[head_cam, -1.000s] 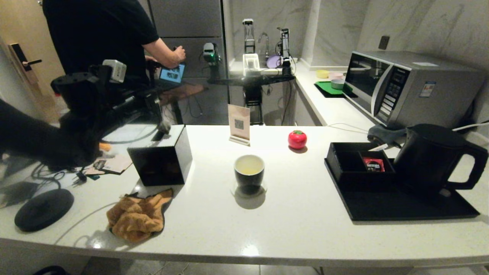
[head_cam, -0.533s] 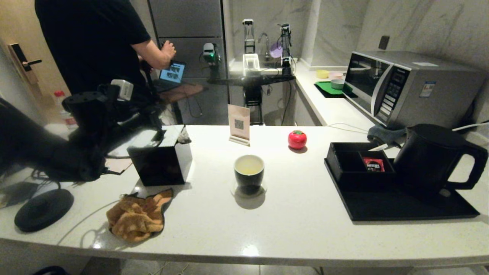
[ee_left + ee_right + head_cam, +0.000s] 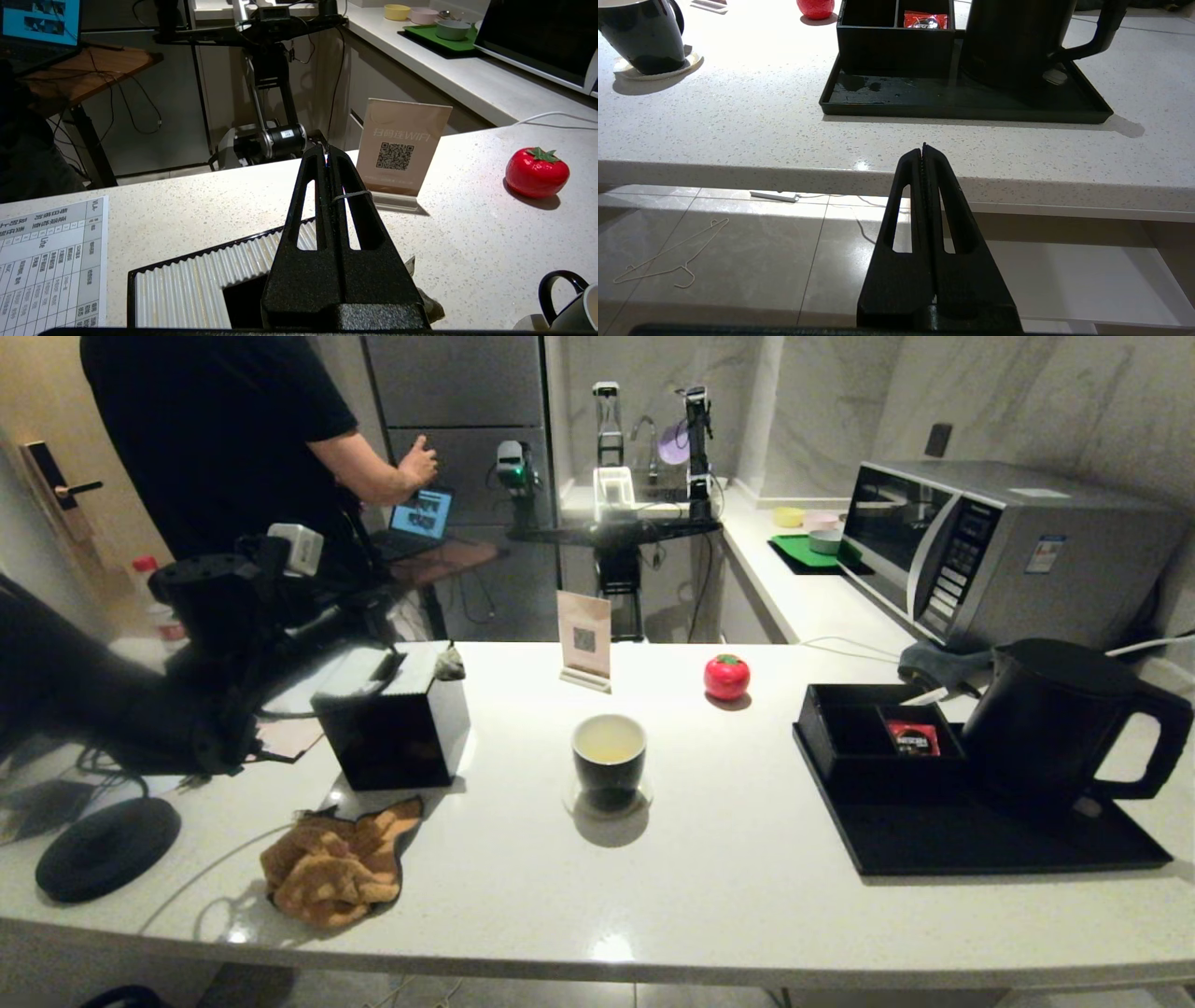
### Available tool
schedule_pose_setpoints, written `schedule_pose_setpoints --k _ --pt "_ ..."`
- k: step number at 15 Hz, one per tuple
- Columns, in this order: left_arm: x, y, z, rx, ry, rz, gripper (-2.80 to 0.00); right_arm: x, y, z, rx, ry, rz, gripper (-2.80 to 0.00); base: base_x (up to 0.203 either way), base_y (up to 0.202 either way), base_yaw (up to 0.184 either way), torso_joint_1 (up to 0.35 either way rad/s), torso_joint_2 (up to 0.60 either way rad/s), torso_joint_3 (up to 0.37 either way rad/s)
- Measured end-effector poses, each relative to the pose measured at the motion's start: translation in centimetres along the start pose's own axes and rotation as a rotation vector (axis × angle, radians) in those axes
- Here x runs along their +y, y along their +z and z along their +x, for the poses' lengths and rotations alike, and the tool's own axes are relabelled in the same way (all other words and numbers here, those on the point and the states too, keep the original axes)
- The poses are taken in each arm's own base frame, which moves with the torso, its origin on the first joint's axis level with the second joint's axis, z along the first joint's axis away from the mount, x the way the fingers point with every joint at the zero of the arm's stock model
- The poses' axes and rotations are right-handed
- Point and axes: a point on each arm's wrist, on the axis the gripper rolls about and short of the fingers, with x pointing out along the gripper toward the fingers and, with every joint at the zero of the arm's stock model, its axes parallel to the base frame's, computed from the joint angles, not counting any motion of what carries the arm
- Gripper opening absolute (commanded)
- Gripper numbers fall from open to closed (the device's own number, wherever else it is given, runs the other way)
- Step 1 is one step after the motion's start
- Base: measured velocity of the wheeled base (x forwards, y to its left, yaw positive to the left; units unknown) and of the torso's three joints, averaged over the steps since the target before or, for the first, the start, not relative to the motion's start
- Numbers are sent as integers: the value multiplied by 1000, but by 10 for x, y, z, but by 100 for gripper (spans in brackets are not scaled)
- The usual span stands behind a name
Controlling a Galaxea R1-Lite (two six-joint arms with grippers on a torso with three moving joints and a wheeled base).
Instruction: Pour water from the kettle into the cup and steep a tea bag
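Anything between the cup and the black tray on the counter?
Nothing: bare white counter between the cup and the tray, per head view; the red tomato ornament sits farther back.

White speckled counter, marble walls, microwave right, tiled floor below.

tea bag mostly hidden behind left hand, cup cut off

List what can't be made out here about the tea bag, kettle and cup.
- The tea bag: tiny in the head view, so hanging or resting on the black box is unclear; the left gripper hides most of it in the left wrist view.
- The kettle: opaque wall and lid hide any water inside.
- The cup: cut off by the frame edge in both wrist views.
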Motion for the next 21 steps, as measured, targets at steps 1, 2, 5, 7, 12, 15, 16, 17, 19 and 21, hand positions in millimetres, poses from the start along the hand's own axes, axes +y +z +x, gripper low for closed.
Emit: schedule_pose_setpoints --k 1,2,5,7,12,15,16,17,19,21 --pt "0 0 0 -1 -1 0 -280 0 0 0 0 0 0 -280 0 0 0 0 0 0" --pt "0 1 0 -2 -2 1 -280 0 0 0 0 0 0 -280 0 0 0 0 0 0" --pt "-1 1 0 -1 -17 0 -280 0 0 0 0 0 0 -280 0 0 0 0 0 0" --pt "0 1 1 2 -27 -2 -280 0 0 0 0 0 0 -280 0 0 0 0 0 0" --pt "12 17 7 -9 -26 2 -280 0 0 0 0 0 0 -280 0 0 0 0 0 0" --pt "18 28 11 -26 -13 8 -280 0 0 0 0 0 0 -280 0 0 0 0 0 0" --pt "18 31 12 -29 -12 9 -280 0 0 0 0 0 0 -280 0 0 0 0 0 0" --pt "19 32 12 -25 -10 8 -280 0 0 0 0 0 0 -280 0 0 0 0 0 0" --pt "22 32 11 -12 0 3 -280 0 0 0 0 0 0 -280 0 0 0 0 0 0" --pt "28 29 8 19 11 -7 -280 0 0 0 0 0 0 -280 0 0 0 0 0 0"
